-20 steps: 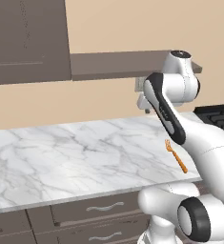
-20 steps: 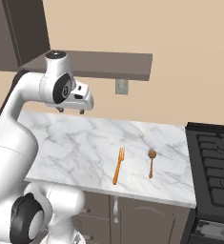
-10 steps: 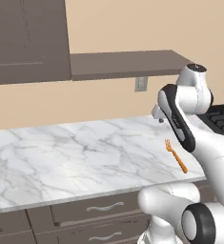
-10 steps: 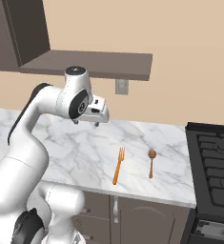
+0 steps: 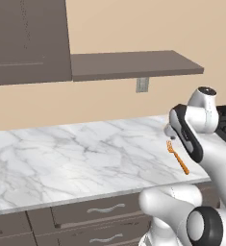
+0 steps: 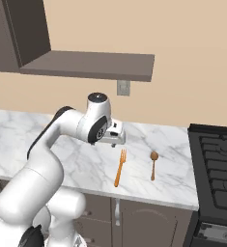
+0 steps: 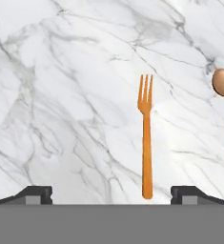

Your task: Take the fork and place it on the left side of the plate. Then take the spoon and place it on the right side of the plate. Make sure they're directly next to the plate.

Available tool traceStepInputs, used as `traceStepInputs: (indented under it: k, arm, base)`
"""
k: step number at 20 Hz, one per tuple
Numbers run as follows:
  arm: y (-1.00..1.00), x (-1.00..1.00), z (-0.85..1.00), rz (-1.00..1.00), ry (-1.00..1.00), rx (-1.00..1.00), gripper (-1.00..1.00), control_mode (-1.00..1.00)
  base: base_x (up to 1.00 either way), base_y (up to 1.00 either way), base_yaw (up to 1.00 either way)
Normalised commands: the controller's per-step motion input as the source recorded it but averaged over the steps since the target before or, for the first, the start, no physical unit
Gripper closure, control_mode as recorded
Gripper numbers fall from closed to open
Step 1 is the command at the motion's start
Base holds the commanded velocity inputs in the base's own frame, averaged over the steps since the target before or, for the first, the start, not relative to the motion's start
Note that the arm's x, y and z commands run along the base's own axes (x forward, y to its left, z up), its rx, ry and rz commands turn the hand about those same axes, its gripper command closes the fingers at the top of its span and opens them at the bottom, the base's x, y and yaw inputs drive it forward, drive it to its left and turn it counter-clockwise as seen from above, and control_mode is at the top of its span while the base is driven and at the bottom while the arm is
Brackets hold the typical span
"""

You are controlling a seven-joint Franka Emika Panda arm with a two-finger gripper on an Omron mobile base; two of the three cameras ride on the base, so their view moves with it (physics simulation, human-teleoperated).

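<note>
A white marble countertop point(image 6: 62, 144) with grey veining runs along the wall above brown drawer fronts and ends at a black stove point(image 6: 216, 159) on its right. Two utensils lie flat on it near the front edge, close to that end. The orange fork point(image 6: 120, 167) lies with its tines toward the wall. The copper-brown spoon point(image 6: 153, 165) lies just to its right, roughly parallel and apart from it, bowl also toward the wall.

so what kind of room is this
A kitchen, by the look of it: a marble counter over drawers, a stove at its right end, and a fork and spoon lying on the counter.
</note>
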Motion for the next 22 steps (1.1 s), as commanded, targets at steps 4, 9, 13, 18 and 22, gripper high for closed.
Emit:
traceStepInputs:
  k: [4,9,13,18,22]
  arm:
    - [-0.24,0.03,-0.76,0.0,0.01,0.0,-1.0,-1.0]
    - [-0.11,0.2,-0.66,0.0,0.0,0.0,-1.0,-1.0]
    - [-0.1,0.34,-0.62,0.0,0.0,0.0,-1.0,-1.0]
    - [-0.25,0.33,-0.57,0.0,0.0,0.0,-1.0,-1.0]
    - [-0.2,0.33,-0.47,0.0,0.0,0.0,-1.0,-1.0]
  base:
    - [0.0,0.0,0.0]
    - [0.0,0.0,0.0]
    - [0.0,0.0,0.0]
    - [0.0,0.0,0.0]
    - [0.0,0.0,0.0]
